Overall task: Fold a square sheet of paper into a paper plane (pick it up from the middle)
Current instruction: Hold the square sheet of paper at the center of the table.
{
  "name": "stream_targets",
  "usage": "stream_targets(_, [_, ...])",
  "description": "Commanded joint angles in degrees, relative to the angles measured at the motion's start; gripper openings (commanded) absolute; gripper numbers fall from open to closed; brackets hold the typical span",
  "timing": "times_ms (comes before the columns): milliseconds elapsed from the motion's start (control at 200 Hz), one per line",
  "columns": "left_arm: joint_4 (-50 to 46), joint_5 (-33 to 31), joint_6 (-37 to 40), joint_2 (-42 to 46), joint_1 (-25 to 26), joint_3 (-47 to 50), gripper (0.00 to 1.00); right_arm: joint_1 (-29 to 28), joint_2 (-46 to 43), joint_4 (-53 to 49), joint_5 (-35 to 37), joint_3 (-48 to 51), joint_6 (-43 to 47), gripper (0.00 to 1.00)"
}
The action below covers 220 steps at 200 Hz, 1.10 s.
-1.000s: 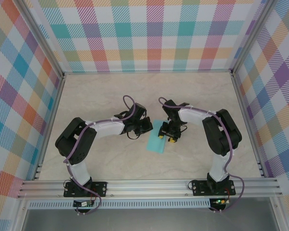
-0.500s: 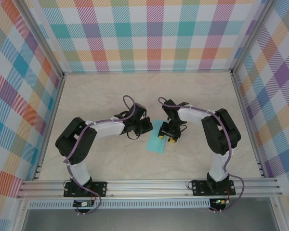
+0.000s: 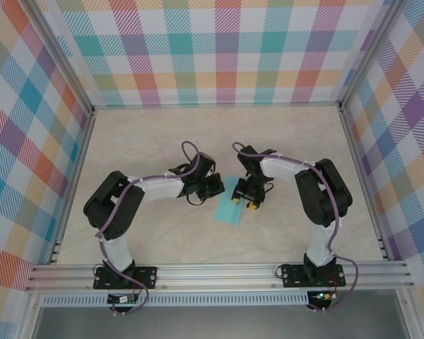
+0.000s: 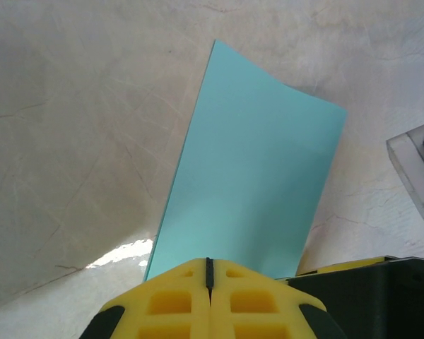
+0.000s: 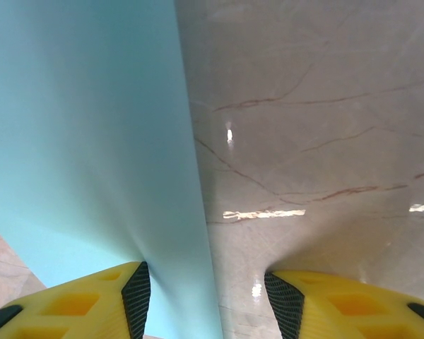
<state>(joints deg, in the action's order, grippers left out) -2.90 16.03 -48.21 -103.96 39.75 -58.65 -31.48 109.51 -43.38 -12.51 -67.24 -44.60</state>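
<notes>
On the marbled table (image 3: 155,141): turquoise sheet (image 3: 228,212) | plaid walls (image 3: 219,49) around

No legible text, labels, brands, signs (all 3 views).

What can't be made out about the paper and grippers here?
Left wrist view: the near end of the turquoise paper is hidden behind the shut left gripper, so a pinch cannot be confirmed.
Top view: its far end sits under the right gripper; creases are too small to see.
Right wrist view: frame edges cut the paper off.
</notes>
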Motion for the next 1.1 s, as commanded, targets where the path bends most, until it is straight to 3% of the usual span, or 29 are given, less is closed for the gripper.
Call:
stream_targets(0, [0.2,1.5,0.0,-0.9,0.7,-0.3,0.02,-0.2,8.0,3.6,5.7,4.6,-0.2,0.53])
stream_targets(630, [2.2,6.5,0.1,-5.4,0.9,-1.6,0.00,-0.2,8.7,3.9,5.9,5.1,0.5,0.53])
stream_targets(1095, [-5.2,1.8,2.2,-5.9,0.8,0.8,0.00,-0.2,5.2,5.3,3.9,5.0,1.3,0.52])
